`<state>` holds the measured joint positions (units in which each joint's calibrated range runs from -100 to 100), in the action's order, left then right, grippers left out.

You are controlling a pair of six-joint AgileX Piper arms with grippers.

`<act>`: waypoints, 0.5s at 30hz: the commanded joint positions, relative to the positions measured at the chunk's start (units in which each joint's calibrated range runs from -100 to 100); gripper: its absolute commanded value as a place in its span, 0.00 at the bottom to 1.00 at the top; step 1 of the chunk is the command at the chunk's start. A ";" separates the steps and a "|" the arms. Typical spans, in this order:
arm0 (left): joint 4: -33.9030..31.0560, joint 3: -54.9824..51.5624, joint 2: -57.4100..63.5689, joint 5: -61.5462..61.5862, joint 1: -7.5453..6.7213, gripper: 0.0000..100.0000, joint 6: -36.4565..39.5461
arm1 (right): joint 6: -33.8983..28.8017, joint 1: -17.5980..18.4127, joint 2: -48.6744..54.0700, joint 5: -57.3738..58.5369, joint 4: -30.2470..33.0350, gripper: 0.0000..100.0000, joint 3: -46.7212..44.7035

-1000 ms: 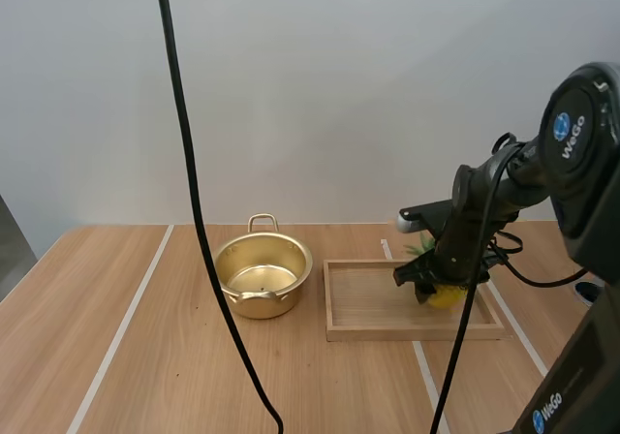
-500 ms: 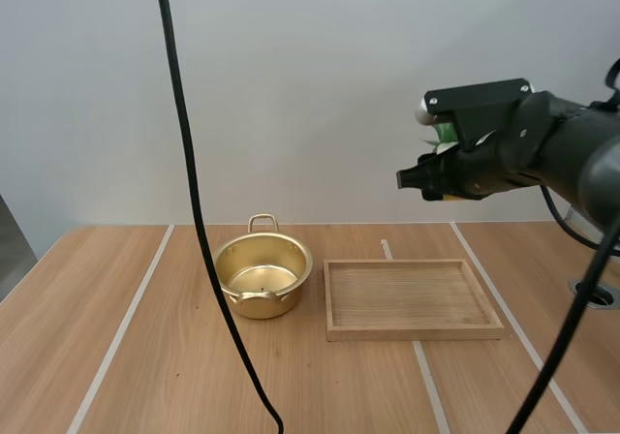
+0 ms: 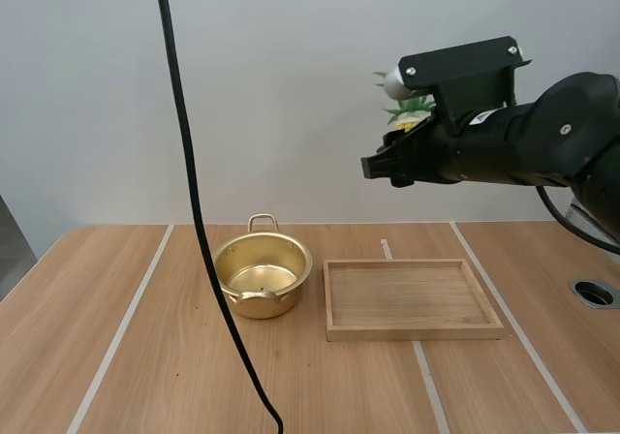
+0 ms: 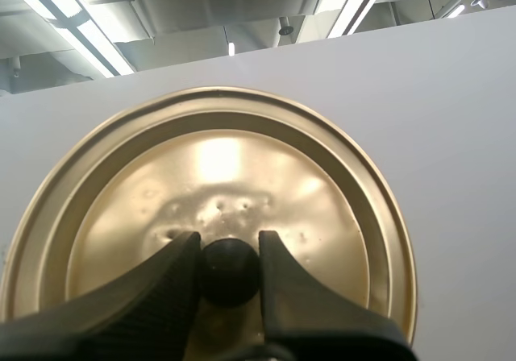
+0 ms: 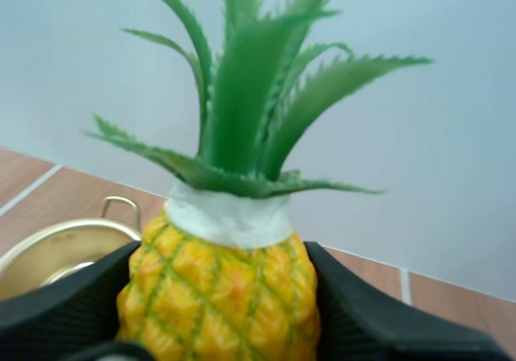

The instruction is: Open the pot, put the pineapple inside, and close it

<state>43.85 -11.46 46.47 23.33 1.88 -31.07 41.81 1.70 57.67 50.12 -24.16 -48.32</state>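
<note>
The gold pot stands uncovered on the table, left of the wooden tray; its rim and a handle also appear in the right wrist view. High above the tray, my right gripper is shut on a yellow pineapple with green leaves. In the left wrist view, my left gripper pinches the black knob of the gold lid, held up against the white wall.
The table has pale stripes running front to back. A round hole sits in the table at the far right.
My right gripper lifted the pineapple out of the tray, rose high, and shifted left toward the pot. The tray now lies bare.
</note>
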 commanded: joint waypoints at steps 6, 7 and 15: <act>0.35 0.59 0.46 -1.21 -0.11 0.00 0.36 | -0.23 7.16 -1.59 -2.79 -0.38 0.00 0.41; 0.35 0.59 0.46 -1.21 -0.11 0.00 0.36 | -0.04 7.98 -2.57 -3.26 0.08 0.00 0.41; 0.35 0.59 0.46 -1.21 -0.11 0.00 0.36 | -0.04 13.67 -11.68 -10.95 3.13 0.00 0.41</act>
<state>43.85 -11.46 46.47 23.33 1.88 -31.07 41.81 14.36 47.55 43.84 -21.90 -48.32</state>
